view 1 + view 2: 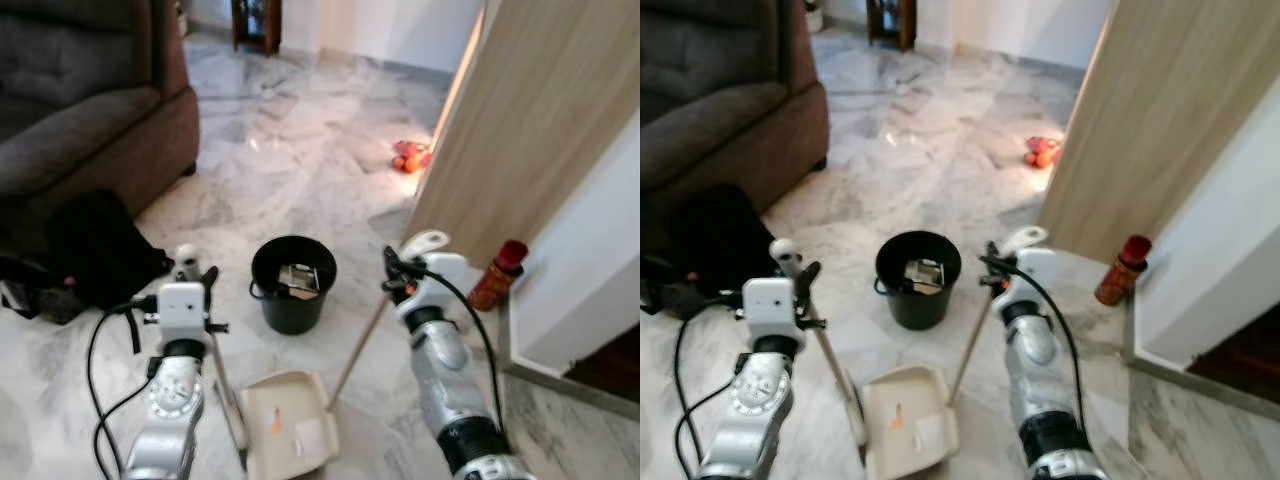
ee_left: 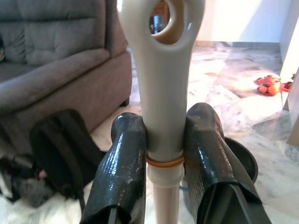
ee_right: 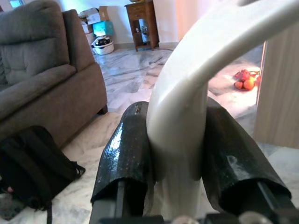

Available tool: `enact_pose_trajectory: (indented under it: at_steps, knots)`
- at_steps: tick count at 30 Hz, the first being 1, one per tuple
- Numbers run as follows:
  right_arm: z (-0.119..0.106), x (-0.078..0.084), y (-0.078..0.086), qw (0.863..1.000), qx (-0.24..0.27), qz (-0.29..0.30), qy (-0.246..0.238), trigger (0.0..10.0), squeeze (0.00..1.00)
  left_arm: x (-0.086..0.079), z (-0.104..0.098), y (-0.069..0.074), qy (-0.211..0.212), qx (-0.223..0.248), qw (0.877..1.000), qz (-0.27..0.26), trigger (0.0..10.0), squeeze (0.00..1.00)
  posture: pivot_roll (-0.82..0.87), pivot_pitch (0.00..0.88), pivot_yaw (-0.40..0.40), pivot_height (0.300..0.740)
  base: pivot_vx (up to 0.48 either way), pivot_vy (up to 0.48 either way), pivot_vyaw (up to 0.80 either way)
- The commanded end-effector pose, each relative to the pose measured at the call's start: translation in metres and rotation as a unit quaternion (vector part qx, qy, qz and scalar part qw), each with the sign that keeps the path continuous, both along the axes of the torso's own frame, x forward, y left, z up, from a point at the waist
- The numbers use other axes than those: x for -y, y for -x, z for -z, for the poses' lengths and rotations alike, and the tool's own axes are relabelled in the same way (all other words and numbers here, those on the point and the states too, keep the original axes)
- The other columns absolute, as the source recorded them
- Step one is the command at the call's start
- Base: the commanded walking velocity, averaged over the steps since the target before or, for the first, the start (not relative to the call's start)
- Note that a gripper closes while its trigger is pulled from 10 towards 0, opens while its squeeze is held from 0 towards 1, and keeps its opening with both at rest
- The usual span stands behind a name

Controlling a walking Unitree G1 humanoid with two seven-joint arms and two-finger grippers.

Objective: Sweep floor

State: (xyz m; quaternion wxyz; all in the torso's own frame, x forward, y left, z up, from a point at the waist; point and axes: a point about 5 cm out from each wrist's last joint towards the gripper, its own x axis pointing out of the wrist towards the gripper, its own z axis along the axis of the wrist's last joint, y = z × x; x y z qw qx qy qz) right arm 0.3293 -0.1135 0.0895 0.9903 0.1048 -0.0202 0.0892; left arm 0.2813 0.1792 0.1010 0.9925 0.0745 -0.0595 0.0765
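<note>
Dustpan (image 1: pixel 290 425) lies flat on the marble floor (image 1: pixel 300 160) just on the robot's side of the black bin (image 1: pixel 292 283), its mouth turned toward the robot's left, and a few scraps of paper and an orange fleck already sit in it. The left gripper (image 2: pixel 161 140) is clamped around the broom's pale upright handle (image 2: pixel 161 88), both black fingers (image 2: pixel 122 163) pressed against the shaft just below the hanging loop; holding it that high likely lets the robot sweep without bending. The right gripper (image 3: pixel 175 154) is closed the same way on the curved white top of the dustpan handle (image 3: pixel 187 93), whose stick (image 1: pixel 358 350) slants down toward the pan's back edge on the side away from the sofa (image 1: pixel 80 110), a pose that suits drawing dirt into the pan. The bin, with some litter inside, stands just beyond the pan, probably close by for emptying. Farther from the bin, a black backpack (image 1: pixel 90 250) slumps against the sofa's foot, a red spray can (image 1: pixel 497 275) stands by the wooden door (image 1: pixel 540 110), and a small orange-red heap (image 1: pixel 408 157) lies on the floor well beyond the bin, too small to identify. No brand, label or writing can be read on anything; the can's print is too blurred to make out.
</note>
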Motion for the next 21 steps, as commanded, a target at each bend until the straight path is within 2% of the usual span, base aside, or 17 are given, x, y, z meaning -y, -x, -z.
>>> enact_pose_trajectory:
  at_steps: [1, 21]
  knots:
    - [-0.0075, 0.0066, -0.003, 1.0, 0.014, 0.015, -0.022, 10.0, 0.0, 0.0068, -0.0095, -0.002, 0.0, 0.023, 1.0, 0.01, 10.0, 0.0, 0.15, 0.048, -0.06, 0.74, 0.3, 0.0, 0.0]
    - [-0.0073, 0.0054, -0.0029, 1.0, 0.015, 0.01, -0.023, 10.0, 0.0, 0.007, -0.0098, -0.0021, 0.0, 0.023, 1.0, 0.011, 10.0, 0.0, 0.15, 0.05, -0.06, 0.74, 0.299, 0.0, 0.0]
